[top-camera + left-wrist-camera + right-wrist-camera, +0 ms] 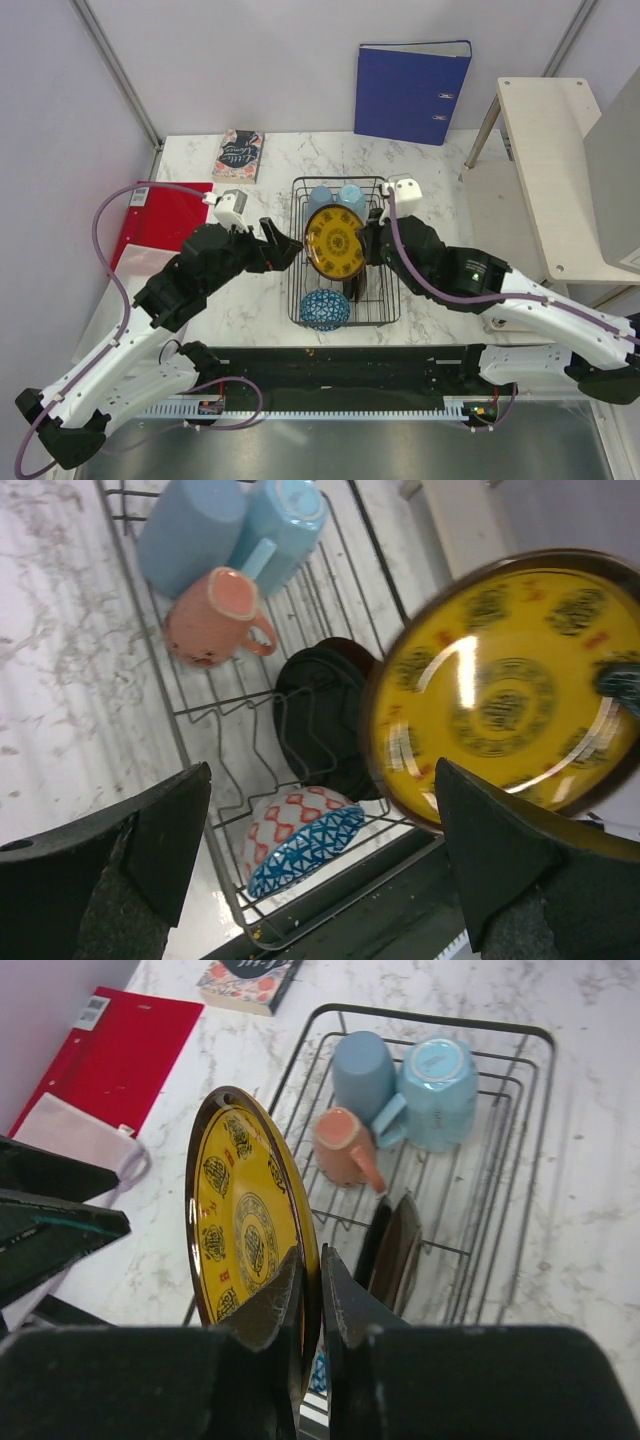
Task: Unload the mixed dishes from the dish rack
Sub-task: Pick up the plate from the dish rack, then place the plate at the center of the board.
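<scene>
Right jaws clamp yellow plate (335, 243) over rack (381, 300).

Mugs (435, 1095) at rack (375, 300) far end, cup (345, 1145) before them, bowl (325, 309) at near end, plate (335, 243) above middle.

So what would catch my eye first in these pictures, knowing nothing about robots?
The round yellow plate with a dark rim stands out first, pinched on edge by the right gripper over the black wire dish rack. The left gripper waits open close beside it. Two pale blue mugs sit at the rack's far end and a blue net-patterned bowl at its near end.
</scene>
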You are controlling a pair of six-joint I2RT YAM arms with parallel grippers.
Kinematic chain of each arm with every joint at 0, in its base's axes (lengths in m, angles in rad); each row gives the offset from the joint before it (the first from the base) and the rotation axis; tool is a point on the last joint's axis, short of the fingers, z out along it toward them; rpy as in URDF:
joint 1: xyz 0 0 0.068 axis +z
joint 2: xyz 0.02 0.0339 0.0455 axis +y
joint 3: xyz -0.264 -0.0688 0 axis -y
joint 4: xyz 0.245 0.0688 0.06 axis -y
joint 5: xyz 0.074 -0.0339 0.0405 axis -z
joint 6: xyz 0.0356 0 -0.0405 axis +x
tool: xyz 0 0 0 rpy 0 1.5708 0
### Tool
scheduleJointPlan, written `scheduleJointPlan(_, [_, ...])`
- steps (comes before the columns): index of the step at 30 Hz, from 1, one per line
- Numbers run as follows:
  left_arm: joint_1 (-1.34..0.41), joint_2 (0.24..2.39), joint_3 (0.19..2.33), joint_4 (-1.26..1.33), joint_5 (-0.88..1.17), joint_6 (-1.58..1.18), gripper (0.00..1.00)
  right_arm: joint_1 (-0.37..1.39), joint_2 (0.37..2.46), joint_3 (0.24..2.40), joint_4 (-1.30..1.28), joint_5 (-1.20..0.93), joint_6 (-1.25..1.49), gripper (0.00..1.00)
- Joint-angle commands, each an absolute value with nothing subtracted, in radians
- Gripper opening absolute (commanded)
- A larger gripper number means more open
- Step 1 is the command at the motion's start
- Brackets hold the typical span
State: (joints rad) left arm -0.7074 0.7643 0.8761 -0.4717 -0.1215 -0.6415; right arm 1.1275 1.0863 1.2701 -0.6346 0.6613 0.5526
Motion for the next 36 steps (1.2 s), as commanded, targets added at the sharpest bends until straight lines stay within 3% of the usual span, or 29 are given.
scheduleJointPlan(1, [-0.707,0.749,0.92,-0.342,0.044,-0.627,0.99,1.117,1.141,1.273,-0.436,0.546,0.522,0.0])
scheduleJointPlan(15, [-0.707,0.657,0.853,-0.279,0.006,-0.627,0.95,0.968,1.028,1.088,-0.135,0.304,0.633,0.0])
scheduleJointPlan(22, [-0.706,0.643,0.831,-0.279,-0.026,-0.632,0.95,0.853,0.965,0.938,0.032,0.059,0.756,0.0])
scheduleJointPlan(29, [-0.704,0.623,0.833,-0.27,-0.044,-0.629,0.95,0.781,1.008,0.835,0.244,-0.227,0.902,0.0])
scheduleJointPlan(36, [-0.706,0.63,0.822,-0.264,-0.048,-0.629,0.93,0.764,1.068,0.758,0.405,-0.322,1.031,0.0])
